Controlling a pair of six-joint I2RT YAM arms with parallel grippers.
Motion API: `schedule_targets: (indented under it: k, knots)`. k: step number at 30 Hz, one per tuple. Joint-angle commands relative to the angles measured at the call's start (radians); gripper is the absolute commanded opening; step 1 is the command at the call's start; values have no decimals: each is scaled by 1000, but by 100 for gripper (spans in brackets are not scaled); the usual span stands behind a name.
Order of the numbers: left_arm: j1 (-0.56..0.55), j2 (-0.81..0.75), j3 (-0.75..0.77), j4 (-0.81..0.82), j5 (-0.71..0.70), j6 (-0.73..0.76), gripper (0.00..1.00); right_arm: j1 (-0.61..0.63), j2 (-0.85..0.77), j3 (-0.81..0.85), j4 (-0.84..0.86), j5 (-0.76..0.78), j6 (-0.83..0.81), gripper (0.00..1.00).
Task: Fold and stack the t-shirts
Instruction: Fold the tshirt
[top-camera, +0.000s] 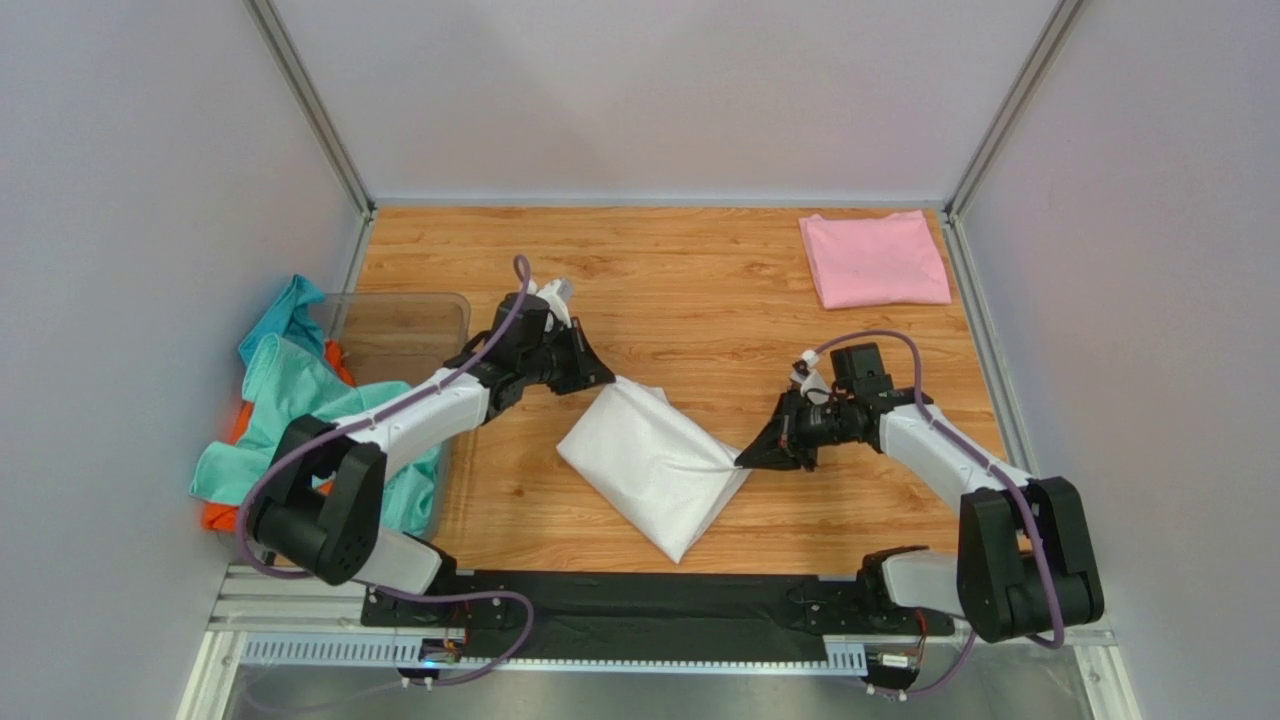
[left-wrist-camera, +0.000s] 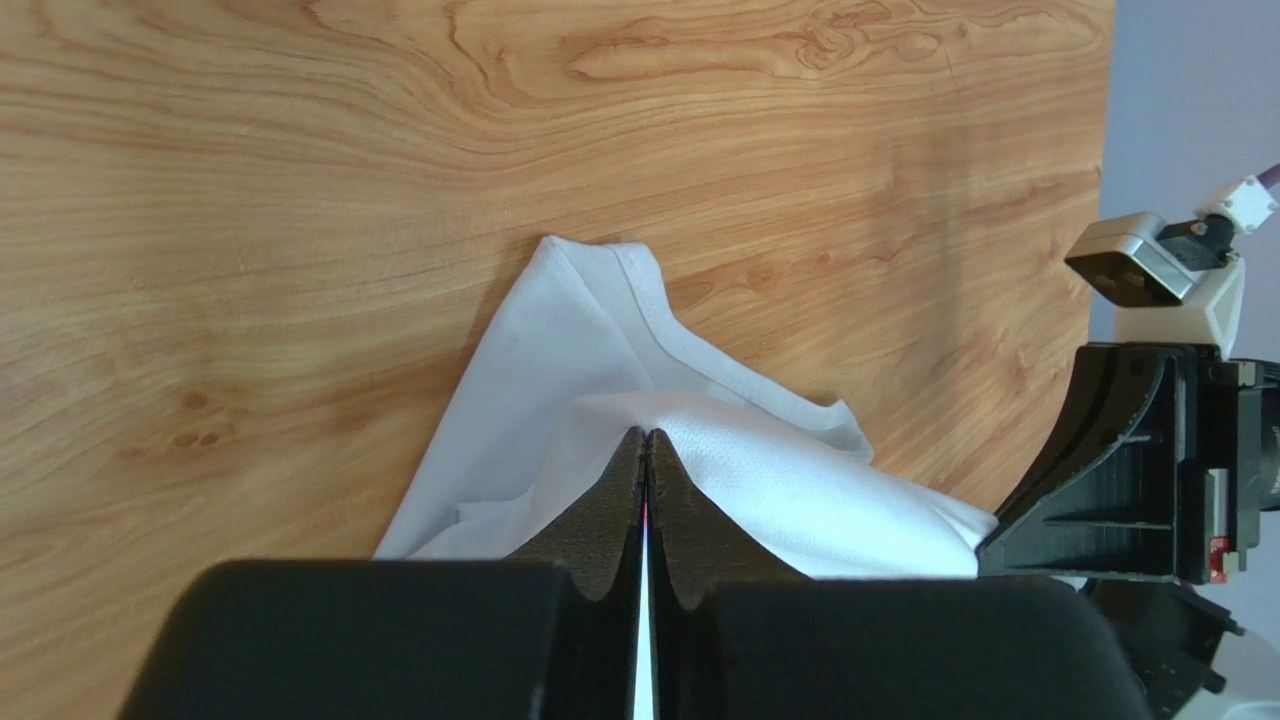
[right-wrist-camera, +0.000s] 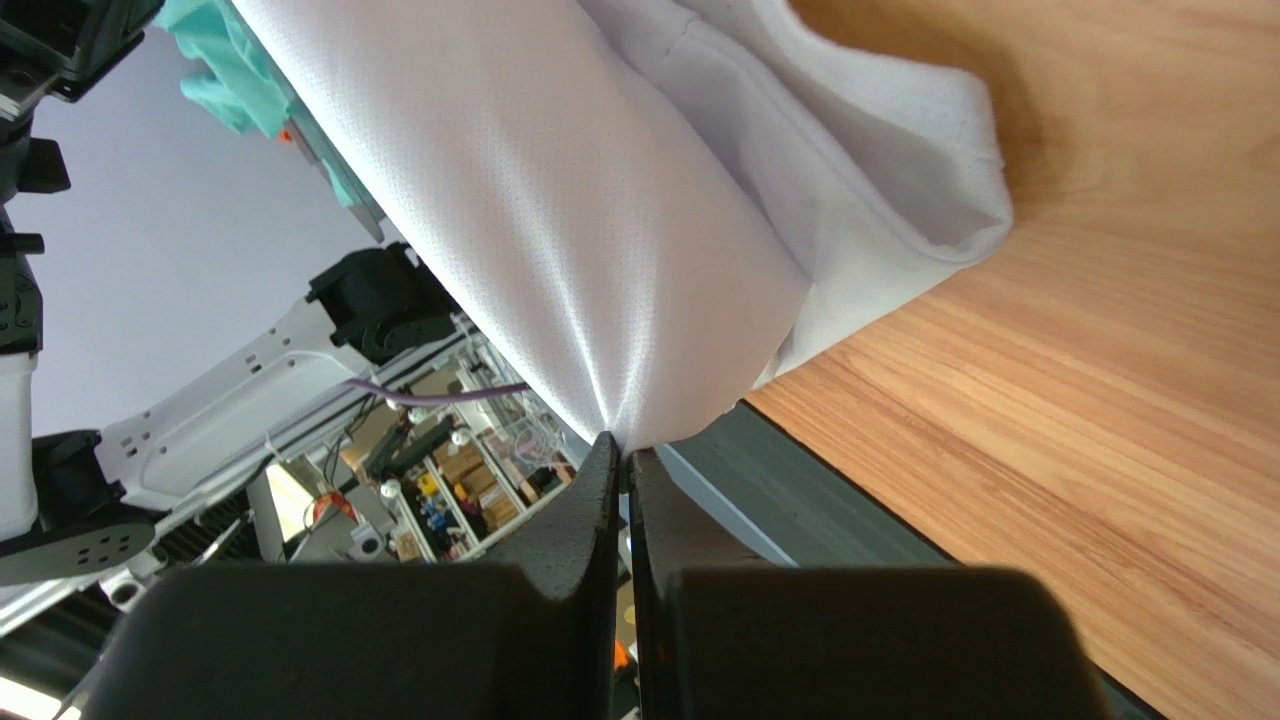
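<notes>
**White t-shirt pinched at two corners, mid-counter**

The white t-shirt (top-camera: 657, 465) lay near the middle of the wooden counter (top-camera: 706, 300), stretched between both hands. From overhead, the left hand (top-camera: 607, 383) met its corner at 11 o'clock and the right hand (top-camera: 747, 456) met the corner at 3 o'clock. This view also showed the other garments. A folded pink t-shirt (top-camera: 875, 258) sat in the far corner at 1 o'clock. A heap of teal t-shirts (top-camera: 301, 398) with an orange one (top-camera: 221, 518) beneath it spilled over the 9 o'clock edge of a clear bin (top-camera: 398, 323).

The overhead picture showed the grips, and so did the wrist cameras. The left wrist view showed its fingers (left-wrist-camera: 609, 503) pressed together with a fold of white cloth between their tips and a hemmed edge rumpled on the wood beyond. The right wrist view showed its fingers (right-wrist-camera: 589, 503) likewise pressed together on a gathered point of cloth. From there the fabric rose clear of the counter, and a scrap of teal showed at 11 o'clock.
</notes>
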Motion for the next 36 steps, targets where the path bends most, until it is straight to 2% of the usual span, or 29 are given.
schedule_targets:
  k: [1,13,18,24,25,26,27,28,29,30,31,32,34,36]
  knots:
    - [0,54,62,102,53,37,0,-36,2,13,7,42,-23,0]
    - [-14,252,154,160,131,91,0,-101,137,-7,50,73,-71,1]
    - [-26,325,198,162,170,142,0,-134,163,-5,48,123,-101,5]
    - [-39,402,263,123,179,175,10,-154,198,-16,51,145,-129,9]
    - [-39,411,280,119,190,182,16,-157,201,-14,50,148,-135,15]
    - [-39,419,284,114,197,182,35,-164,199,-14,48,148,-138,22]
    - [-40,416,287,119,205,182,44,-167,195,-13,42,140,-137,38]
    - [-40,408,281,123,205,182,54,-172,180,-11,39,136,-140,47]
    - [-45,381,278,122,201,189,71,-175,163,1,29,134,-144,53]
    - [-46,364,280,96,193,198,80,-175,147,7,3,145,-150,59]
    - [-48,350,290,73,170,209,83,-175,131,15,-13,152,-152,67]
    - [-49,318,298,45,159,233,86,-177,85,32,-43,166,-160,70]
    - [-51,281,310,-33,119,255,90,-175,36,46,-77,178,-167,99]
    - [-54,212,294,-71,92,267,91,-175,-41,70,-135,183,-183,100]
